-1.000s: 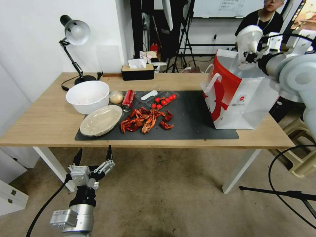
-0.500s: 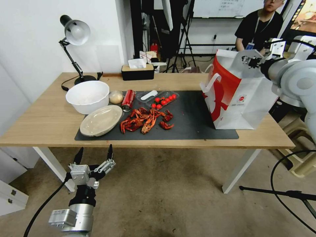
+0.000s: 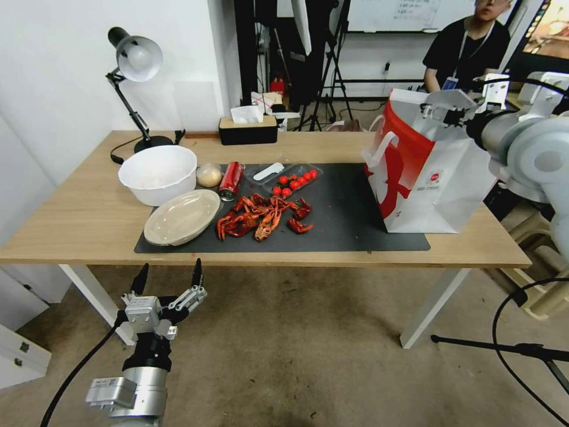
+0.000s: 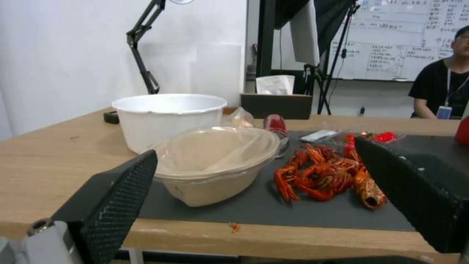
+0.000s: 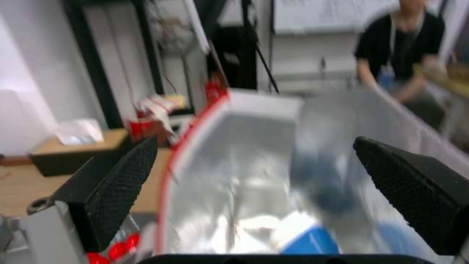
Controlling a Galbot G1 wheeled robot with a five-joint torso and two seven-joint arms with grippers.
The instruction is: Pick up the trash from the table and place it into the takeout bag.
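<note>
Right gripper (image 5: 254, 176), jaws spread and empty, hangs over the large white-and-red paper takeout bag (image 3: 427, 172) at the light-wood table's (image 3: 89, 219) right end; withdrawing carelessly risks snagging its rim, toppling it.

1. Head view: high, looking forward and down across the whole table (image 3: 89, 219), takeout bag (image 3: 435, 178) at right.
2. Left wrist view: low at the table's near edge, facing the beige oval plate (image 4: 215, 161), shared with head view.
3. Right wrist view: close above the bag's silvery mouth.
</note>
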